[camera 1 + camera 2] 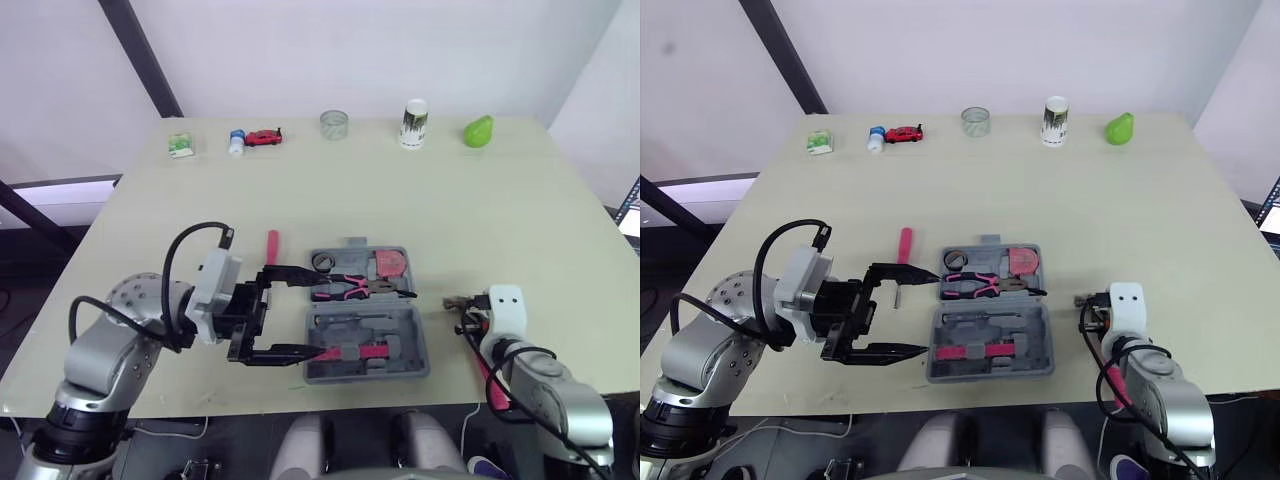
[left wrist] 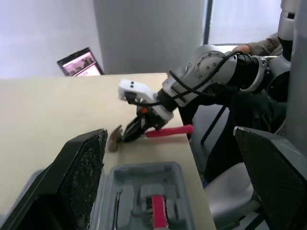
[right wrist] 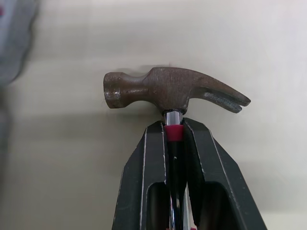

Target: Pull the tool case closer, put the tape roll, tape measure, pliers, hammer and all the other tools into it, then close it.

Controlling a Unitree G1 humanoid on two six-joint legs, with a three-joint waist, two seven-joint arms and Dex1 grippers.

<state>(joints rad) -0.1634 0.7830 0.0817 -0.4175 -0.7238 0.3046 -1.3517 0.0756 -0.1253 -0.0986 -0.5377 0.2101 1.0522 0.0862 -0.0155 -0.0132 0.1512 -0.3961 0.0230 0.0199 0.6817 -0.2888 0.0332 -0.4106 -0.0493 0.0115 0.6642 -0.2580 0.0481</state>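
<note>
The grey tool case lies open near the table's front edge. Its far half holds pink-handled pliers, a black ring and a pink tape measure; its near half holds a pink-handled tool. My left gripper is open, with its fingers spread across the case's left side. A pink-handled screwdriver lies on the table just behind it. To the right of the case, my right gripper is shut on the hammer just below its head, low over the table.
Along the table's far edge stand a small green box, a white bottle, a red toy car, a clear jar, a white cup and a green pear-shaped object. A laptop sits off the right side.
</note>
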